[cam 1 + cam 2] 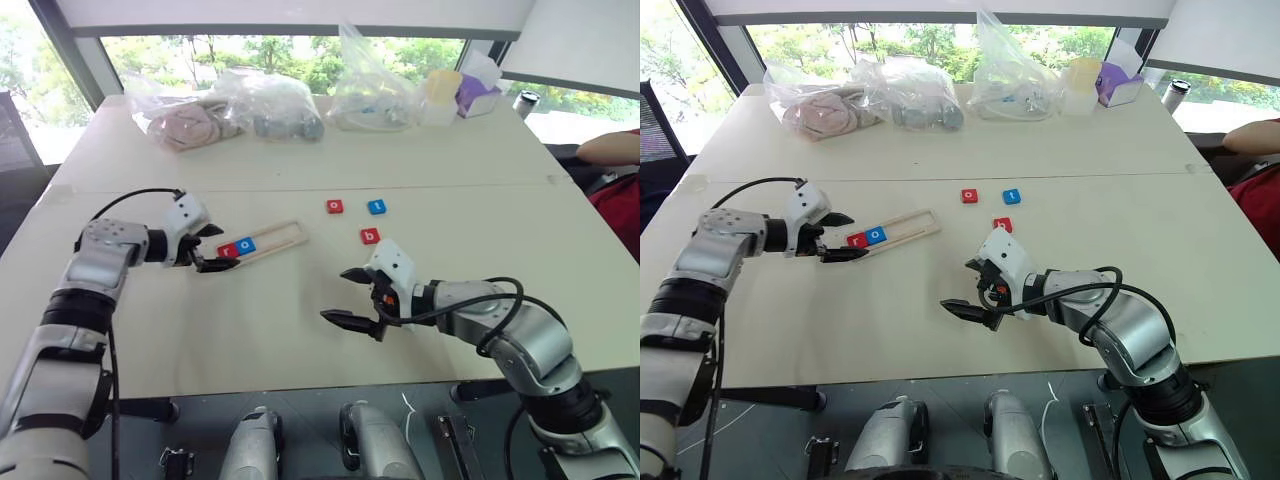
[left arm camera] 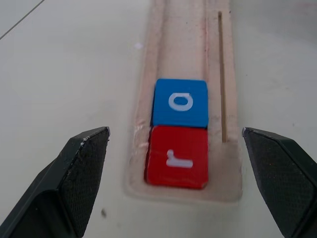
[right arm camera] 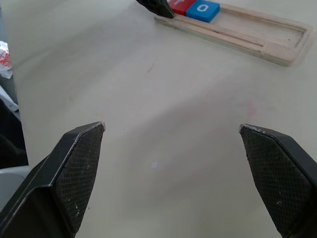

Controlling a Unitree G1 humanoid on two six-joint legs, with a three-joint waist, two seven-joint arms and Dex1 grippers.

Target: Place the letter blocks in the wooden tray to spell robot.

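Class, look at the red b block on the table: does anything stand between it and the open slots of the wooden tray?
Nothing visible does. The b block lies on bare table right of the wooden tray, whose slots past the r and o are free.

Left gripper [image 1: 209, 247] spread wide, angled downward, right gripper [image 1: 350, 298] spread wide, empty

Wooden tray [image 1: 272, 241] lies flat on my table, holding red r [image 2: 177, 156] and blue o [image 2: 180, 103] touching at its near end. Red o [image 1: 334, 206], blue t [image 1: 376, 207] and red b [image 1: 369, 236] lie loose to its right.
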